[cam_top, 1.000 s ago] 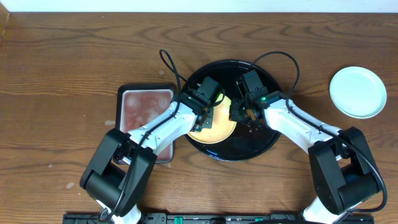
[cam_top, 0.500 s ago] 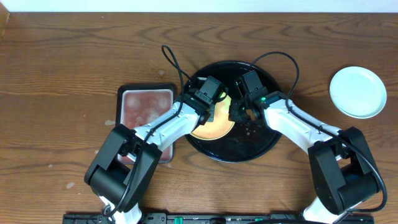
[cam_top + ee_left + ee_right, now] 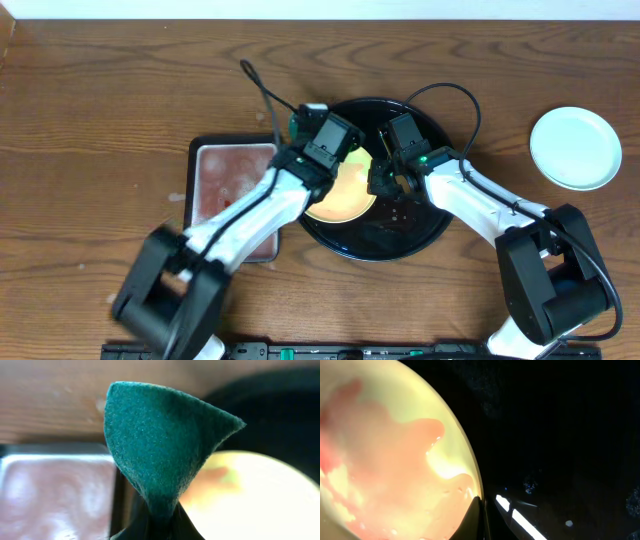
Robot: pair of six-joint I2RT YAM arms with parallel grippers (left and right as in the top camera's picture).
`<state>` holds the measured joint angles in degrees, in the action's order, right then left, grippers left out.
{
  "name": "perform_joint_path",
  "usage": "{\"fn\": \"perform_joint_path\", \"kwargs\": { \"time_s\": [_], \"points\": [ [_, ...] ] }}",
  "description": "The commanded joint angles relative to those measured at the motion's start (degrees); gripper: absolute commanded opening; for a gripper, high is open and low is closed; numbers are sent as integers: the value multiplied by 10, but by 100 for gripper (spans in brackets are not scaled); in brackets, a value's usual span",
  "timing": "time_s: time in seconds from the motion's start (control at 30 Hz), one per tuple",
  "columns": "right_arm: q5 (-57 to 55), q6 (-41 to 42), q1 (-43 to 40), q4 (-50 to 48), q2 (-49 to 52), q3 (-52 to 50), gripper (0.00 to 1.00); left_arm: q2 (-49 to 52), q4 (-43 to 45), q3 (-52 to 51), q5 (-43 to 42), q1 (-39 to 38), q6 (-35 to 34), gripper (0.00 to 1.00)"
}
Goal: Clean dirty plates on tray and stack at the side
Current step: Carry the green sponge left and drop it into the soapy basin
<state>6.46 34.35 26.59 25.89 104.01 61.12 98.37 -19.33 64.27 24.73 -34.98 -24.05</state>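
**Overhead and wrist views, plate-wiping stage.** The tray (image 3: pixel 425 228) lies at the centre of the table (image 3: pixel 100 100). The yellow plate (image 3: pixel 345 198) rests in the tray's left half, close to the left rim.

In the right wrist view, a red smear spreads over most of the visible face of the yellow plate (image 3: pixel 380 460). The black floor of the tray (image 3: pixel 560 435) shows beside it, dotted with droplets.

The left gripper (image 3: pixel 156 526) is clamped on a green sponge (image 3: pixel 160 450). The sponge stands folded above the fingers, over the gap between the yellow plate (image 3: pixel 250 500) and a small tray (image 3: pixel 55 495) with a pinkish inside. The left arm is blurred in the overhead view.

The right gripper (image 3: pixel 482 520) has its jaws closed together, with the tips at the yellow plate's right edge. A grip on that edge cannot be confirmed.

A pale plate (image 3: pixel 575 148) lies on the table well to the right of the tray, and its face looks clean. The small tray (image 3: pixel 235 185) sits just left of the tray.
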Motion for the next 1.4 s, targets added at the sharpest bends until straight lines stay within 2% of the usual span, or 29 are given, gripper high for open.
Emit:
{"fn": "perform_joint_path", "kwargs": {
  "time_s": [0.0,0.23,0.37,0.6,0.73,0.77,0.8,0.83,0.87,0.9,0.93,1.07,1.37],
  "points": [
    [-6,10,5,1,3,7,1,-88,-29,-1,30,9,0,7],
    [-1,9,4,1,2,7,1,-142,-155,-1,27,85,0,7],
    [0,1,1,0,-16,7,1,-141,-216,-9,-55,154,0,7],
    [-32,-28,-11,24,-93,7,1,-141,-217,-65,-150,230,14,7],
    [-54,-28,-11,43,-120,7,1,-141,-204,-91,-153,234,15,7],
    [-47,-28,-11,43,-120,7,8,-141,-198,-102,-153,234,15,7],
    [-44,-29,-11,43,-119,7,16,-141,-194,-107,-153,234,15,9],
    [-45,-30,-11,45,-115,7,33,-141,-190,-112,-153,234,15,17],
    [-44,-32,-11,46,-112,7,36,-141,-184,-118,-153,234,15,31],
    [-43,-34,-11,47,-101,7,40,-141,-174,-124,-153,234,15,53],
    [-40,-34,-11,45,-93,7,41,-141,-172,-124,-153,234,15,57],
    [-15,-42,-10,22,-48,7,41,-141,-167,-124,-153,235,15,62],
    [5,-42,-10,-26,28,7,41,-165,-166,-124,-154,235,15,63]
  ]
}}
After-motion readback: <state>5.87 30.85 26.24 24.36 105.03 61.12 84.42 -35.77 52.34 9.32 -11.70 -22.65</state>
